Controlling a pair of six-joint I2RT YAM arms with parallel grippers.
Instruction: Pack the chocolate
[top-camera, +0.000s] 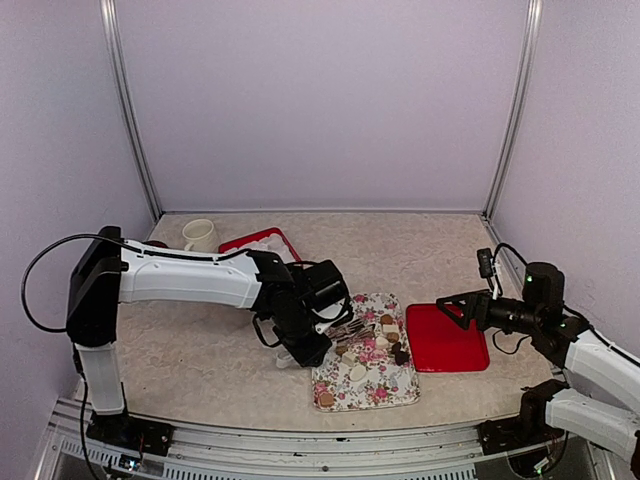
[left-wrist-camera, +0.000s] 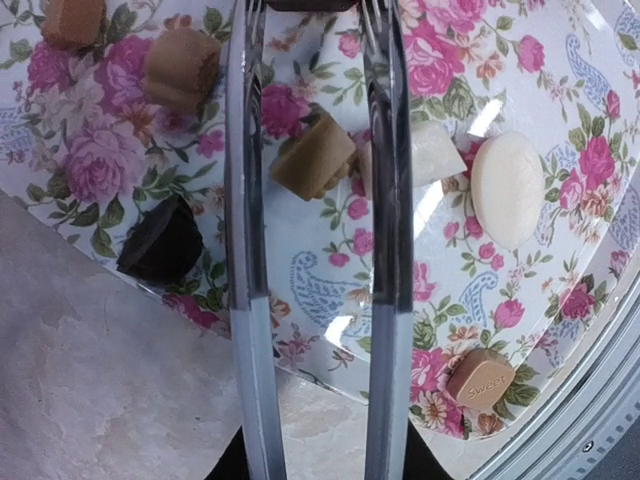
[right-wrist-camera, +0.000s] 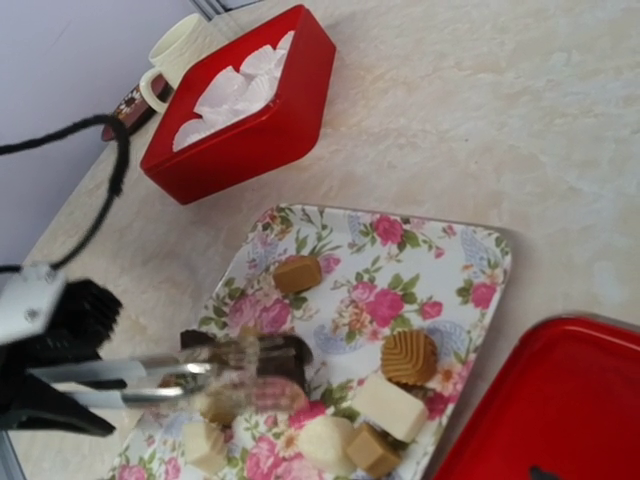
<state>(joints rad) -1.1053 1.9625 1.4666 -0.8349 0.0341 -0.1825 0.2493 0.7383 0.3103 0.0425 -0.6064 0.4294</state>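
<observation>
Over the far half of the tray (top-camera: 385, 388) my left gripper (top-camera: 320, 332) is clamped on a pair of metal tongs (left-wrist-camera: 245, 300). Their two blades run side by side low over the tray. Between the blades lies a tan chocolate (left-wrist-camera: 313, 157), clear of both as far as I can see. A cream piece (left-wrist-camera: 435, 152) sits half under the right blade, with a white oval (left-wrist-camera: 507, 190) just beside it. A dark heart (left-wrist-camera: 160, 243) lies outside the left blade near the tray's edge, with two more tan pieces (left-wrist-camera: 180, 68) beyond it. A tan one (left-wrist-camera: 480, 378) stamped "Sweet" sits by the rim.

The tong tips leave my wrist view. From the other wrist they are blurred around a dark piece (right-wrist-camera: 285, 352), which they hold. Every other chocolate I see is on the tray, which lies by the near edge of the surface (top-camera: 200, 350), about midway along.

My right gripper (top-camera: 447, 305) hangs with its fingers spread and nothing between them, above the red lid (top-camera: 450, 345), which lies just right of the tray. The red box (top-camera: 262, 240) with its white liner (right-wrist-camera: 235, 90) sits toward the far edge, left of centre, and the mug (top-camera: 199, 235) is just beside it.
</observation>
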